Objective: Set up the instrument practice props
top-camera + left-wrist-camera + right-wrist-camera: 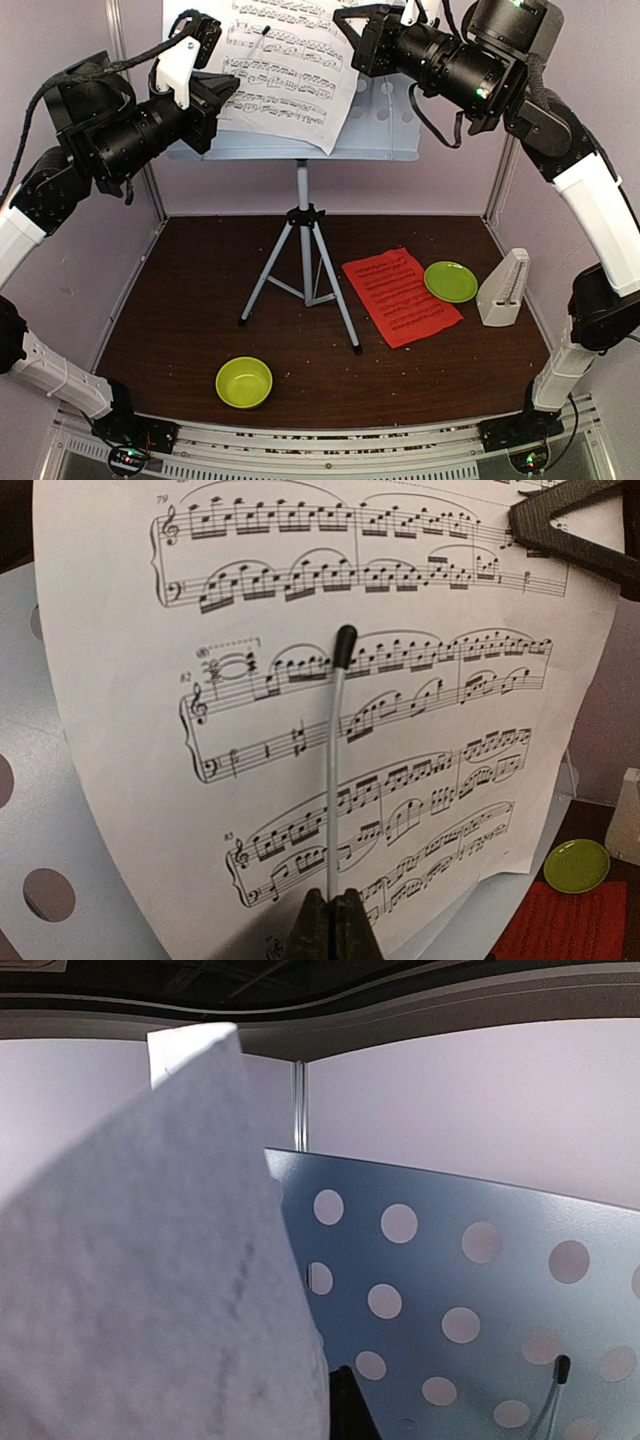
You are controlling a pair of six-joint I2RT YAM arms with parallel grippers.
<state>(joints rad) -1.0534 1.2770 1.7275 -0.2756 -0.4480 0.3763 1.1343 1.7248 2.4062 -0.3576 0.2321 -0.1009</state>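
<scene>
A white sheet-music page (290, 70) leans on the pale perforated desk (385, 125) of the music stand, which rises from grey tripod legs (303, 255). My left gripper (232, 85) is shut on the stand's thin wire page holder (335, 760), whose black tip lies across the white page (120, 680). At the page's upper right edge my right gripper (347, 32) is shut on the paper. In the right wrist view the page (150, 1290) fills the left and hides one finger. A red sheet-music page (401, 296) and the cream metronome (503, 289) rest on the table.
A lime-green plate (450, 281) sits between the red page and the metronome. A lime-green bowl (244, 382) stands near the front edge, left of centre. Pale enclosure walls close the back and sides. A second wire holder (555, 1390) lies on the desk (470, 1260).
</scene>
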